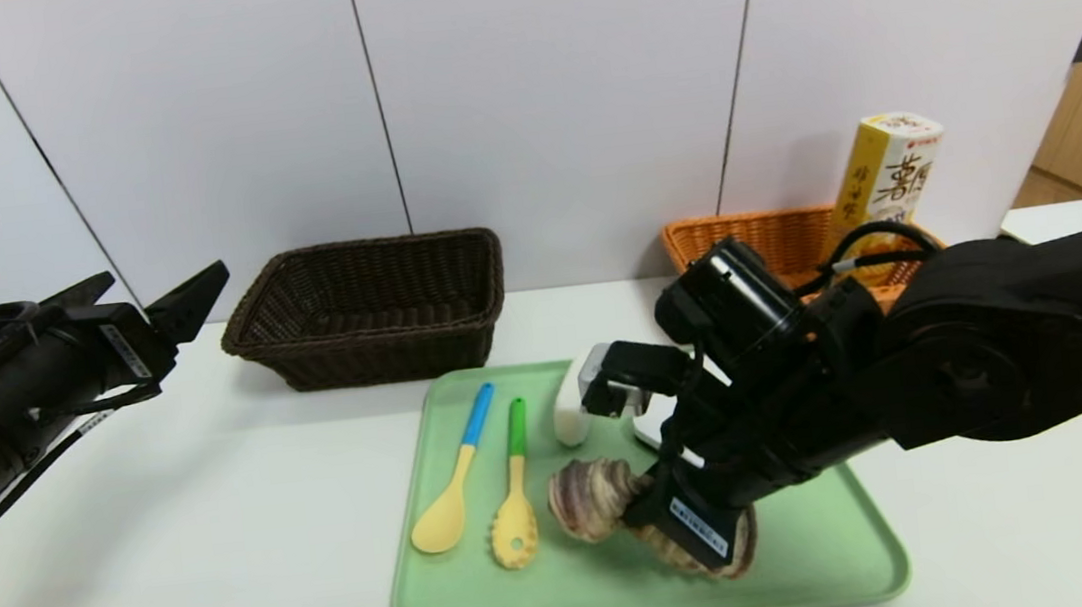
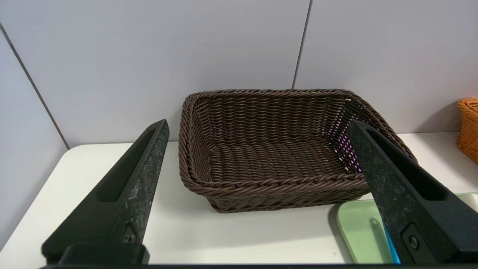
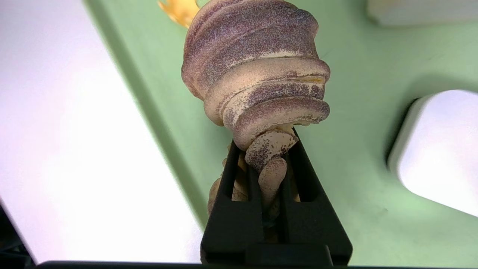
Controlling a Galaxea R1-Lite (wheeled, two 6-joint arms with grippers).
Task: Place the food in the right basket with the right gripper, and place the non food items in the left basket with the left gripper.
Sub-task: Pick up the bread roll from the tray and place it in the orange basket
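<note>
The right gripper (image 3: 274, 157) is pinching the striped beige-and-purple bread loaf (image 3: 257, 71) over the green plastic tray (image 1: 829, 555). The left gripper (image 2: 257, 130) is hovering with its fingers spread before the dark brown wicker basket (image 2: 276, 157).

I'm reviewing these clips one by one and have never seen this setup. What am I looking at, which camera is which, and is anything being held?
This is a two-armed robot. The wide picture comes from its head camera; the other two come from cameras on its wrists. On the white table sit a dark brown basket, an orange basket with a yellow snack carton in it, and a green tray. The tray holds two yellow spoons, a white bar and a striped bread loaf. The right gripper is shut on the loaf. The left gripper hangs open near the brown basket, holding nothing.
</note>
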